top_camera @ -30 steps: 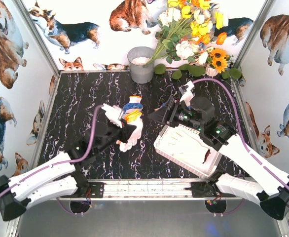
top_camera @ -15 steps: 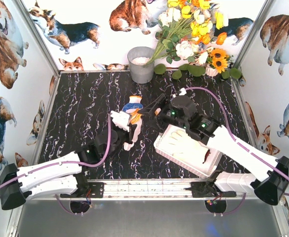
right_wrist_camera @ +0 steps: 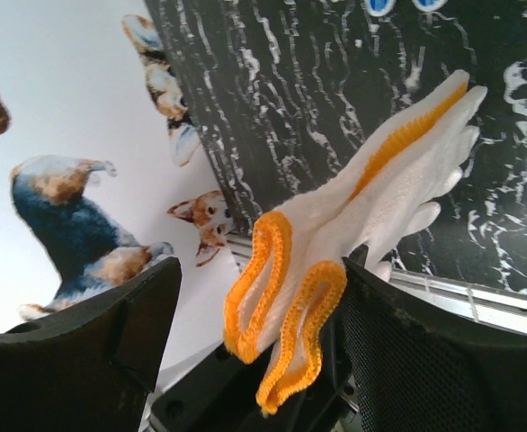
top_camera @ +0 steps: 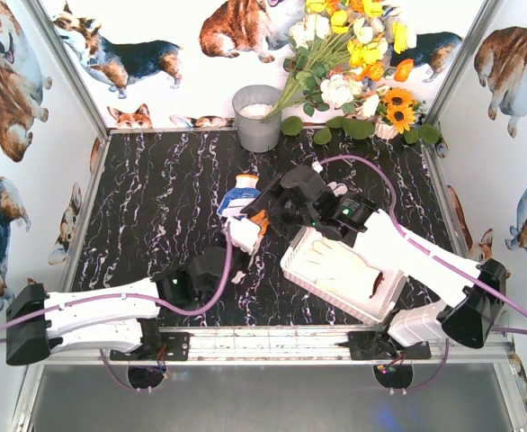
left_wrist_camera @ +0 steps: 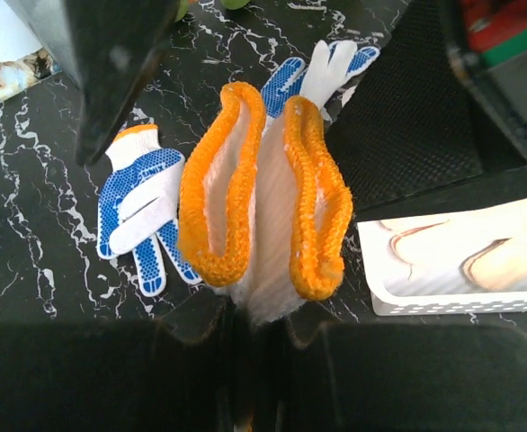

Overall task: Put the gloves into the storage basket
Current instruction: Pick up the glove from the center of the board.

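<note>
My left gripper (left_wrist_camera: 254, 315) is shut on a pair of white gloves with orange cuffs (left_wrist_camera: 263, 216) and holds them upright, cuffs up, above the table (top_camera: 242, 236). My right gripper (right_wrist_camera: 263, 315) is open, its fingers (right_wrist_camera: 84, 351) standing either side of those cuffs (right_wrist_camera: 290, 270) without closing on them; in the top view it (top_camera: 263, 202) is just left of the storage basket (top_camera: 292, 261). The white slotted basket holds one pale glove (top_camera: 340, 265). Blue-dotted gloves (left_wrist_camera: 142, 207) lie on the black table behind the held pair, also seen in the top view (top_camera: 241, 191).
A grey metal bucket (top_camera: 257, 117) stands at the back centre beside a bunch of flowers (top_camera: 353, 72). Printed walls close the table on three sides. The basket's near corner shows in the left wrist view (left_wrist_camera: 461, 288).
My left arm has kept the orange-cuffed gloves left of the basket, moving them only a little. My right arm has swung left and now straddles the held cuffs.
</note>
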